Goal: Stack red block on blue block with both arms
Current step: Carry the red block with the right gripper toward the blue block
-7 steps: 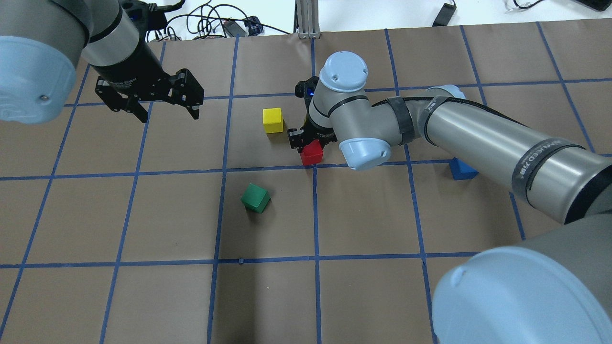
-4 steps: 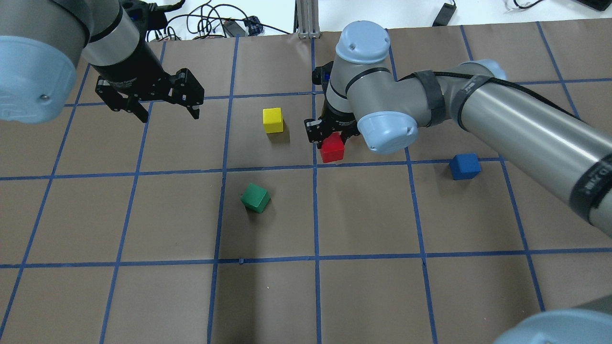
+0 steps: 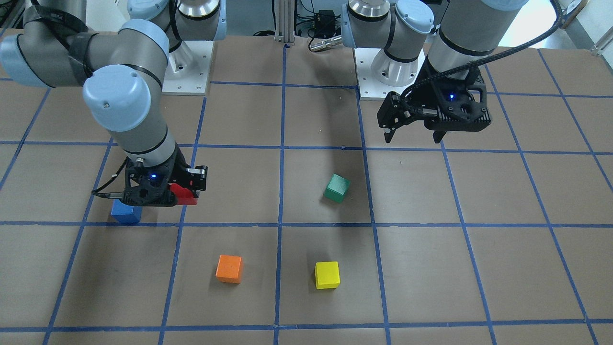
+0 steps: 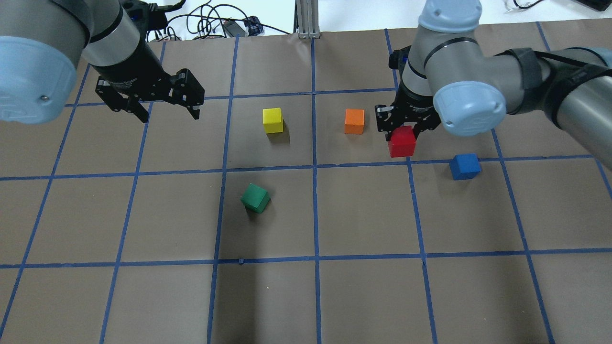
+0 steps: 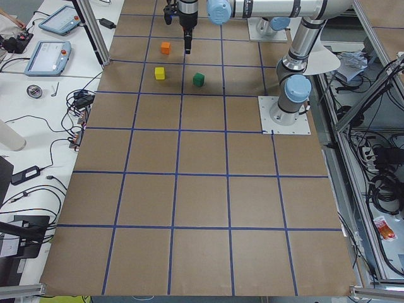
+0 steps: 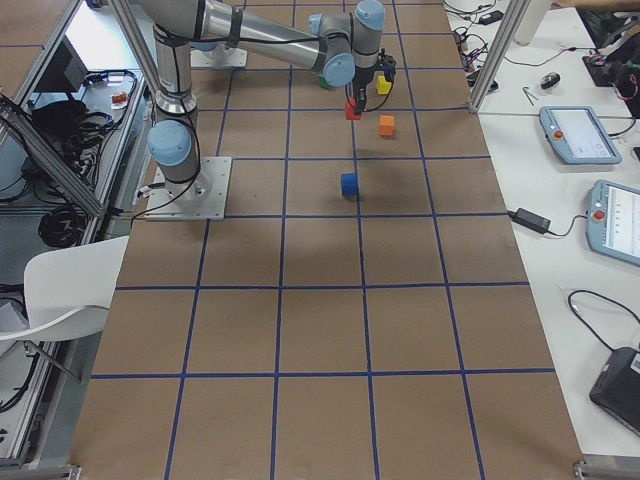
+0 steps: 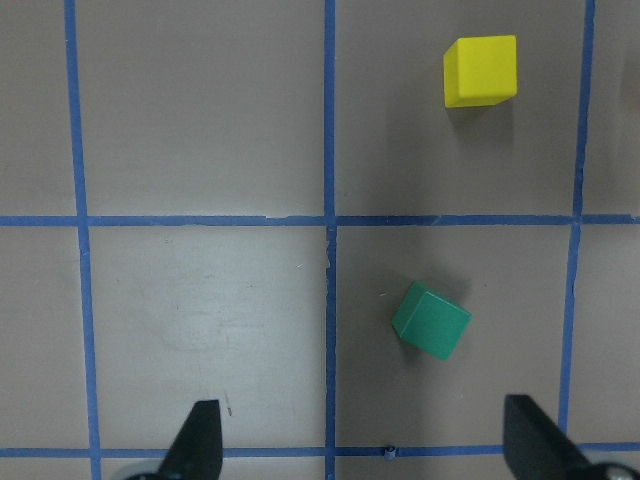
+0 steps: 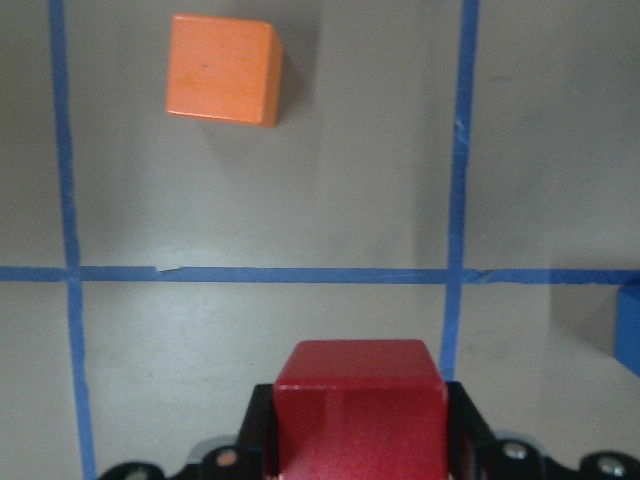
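My right gripper point(image 4: 402, 133) is shut on the red block point(image 4: 401, 142) and holds it above the table. The blue block point(image 4: 464, 166) sits on the brown paper to the right of it and a little nearer to me, apart from it. In the front view the red block point(image 3: 185, 195) shows beside the gripper point(image 3: 167, 194), with the blue block point(image 3: 126, 213) partly hidden under it. The right wrist view shows the red block point(image 8: 360, 415) between the jaws and the blue block point(image 8: 631, 325) at the right edge. My left gripper point(image 4: 169, 116) is open and empty, hanging over the far left.
An orange cube point(image 4: 354, 121) lies just left of the right gripper. A yellow cube point(image 4: 273, 120) lies further left. A green cube point(image 4: 255, 198) lies turned near the centre. Blue tape lines grid the brown paper point(image 4: 363, 215). Cables lie beyond the far edge.
My right gripper has carried the red block to the right, toward the blue block, and uncovered the orange cube. The left arm has not moved.
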`<state>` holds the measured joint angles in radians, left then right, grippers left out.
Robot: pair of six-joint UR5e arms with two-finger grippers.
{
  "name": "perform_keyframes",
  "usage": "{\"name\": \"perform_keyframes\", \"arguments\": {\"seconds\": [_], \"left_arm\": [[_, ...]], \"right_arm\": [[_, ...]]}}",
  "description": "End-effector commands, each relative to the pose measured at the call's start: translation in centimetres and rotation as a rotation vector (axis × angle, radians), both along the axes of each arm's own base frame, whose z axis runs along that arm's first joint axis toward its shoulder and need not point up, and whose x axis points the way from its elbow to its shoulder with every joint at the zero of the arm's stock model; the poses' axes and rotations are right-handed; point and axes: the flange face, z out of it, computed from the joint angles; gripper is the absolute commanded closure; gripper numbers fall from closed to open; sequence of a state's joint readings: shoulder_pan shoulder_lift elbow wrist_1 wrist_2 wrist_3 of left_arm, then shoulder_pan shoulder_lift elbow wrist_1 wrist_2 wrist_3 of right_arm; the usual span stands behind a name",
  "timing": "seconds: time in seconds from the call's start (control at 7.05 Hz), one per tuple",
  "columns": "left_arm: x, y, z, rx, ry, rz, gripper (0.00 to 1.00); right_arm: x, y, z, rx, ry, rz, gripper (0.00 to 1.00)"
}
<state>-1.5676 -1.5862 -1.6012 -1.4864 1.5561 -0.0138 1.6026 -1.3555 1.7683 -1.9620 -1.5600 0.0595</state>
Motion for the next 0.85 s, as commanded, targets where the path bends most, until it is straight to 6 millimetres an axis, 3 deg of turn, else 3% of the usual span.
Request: {"name": "perform_keyframes", "arguments": {"seconds": [0.0, 0.28, 0.57, 0.71], "left_arm": [[0.0, 0.0, 0.0, 0.003, -0.004, 0.000, 0.00], [0.0, 0.2, 0.7, 0.032, -0.043, -0.007, 0.00], [-0.5, 0.5, 1.0, 0.035, -0.033, -0.018, 0.00], [-1.0, 0.6, 1.0, 0.035, -0.020, -0.024, 0.00]], "right_arm": [[-5.2, 1.4, -1.6, -0.055, 0.041, 0.013, 1.00], [-8.0, 2.7, -3.4, -0.136, 0.047, 0.031, 1.00], [-11.6, 2.4, -3.4, -0.145, 0.046, -0.007, 1.00], [-12.3, 2.3, -3.4, -0.145, 0.045, -0.005, 1.00]]}}
